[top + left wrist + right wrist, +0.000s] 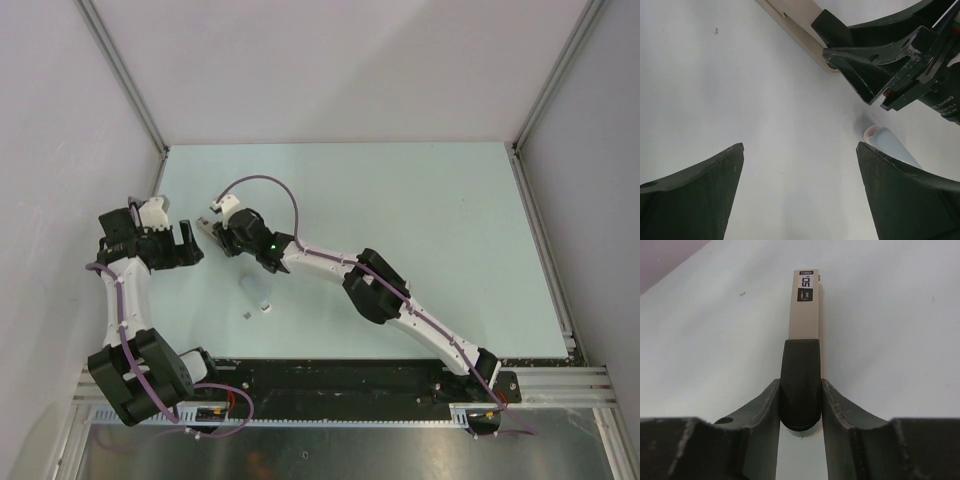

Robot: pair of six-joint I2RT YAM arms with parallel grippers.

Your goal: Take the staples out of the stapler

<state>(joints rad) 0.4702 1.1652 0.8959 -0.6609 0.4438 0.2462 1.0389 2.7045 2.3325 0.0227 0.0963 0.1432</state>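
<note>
Beside the stapler (805, 310) my left claw (800, 147) hangs released, my right claw (800, 390) is clenched on the stapler's dark end, and one tiny grey bit (247, 316) lies nearer me on the surface (420, 220), so unloading looks mostly undone.

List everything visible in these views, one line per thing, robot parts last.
off-white plastic stapler with black rear cap: one, beige and black, held in the right gripper, left-centre of the table
small pale-blue cylinder with white end: one, lying on the table nearer the arm bases
tiny grey bit: one, grey, beside the cylinder; possibly staples, too small to tell
table: one, pale blue-white
left gripper: one, black, open, empty
right gripper: one, black, shut on the stapler
</note>
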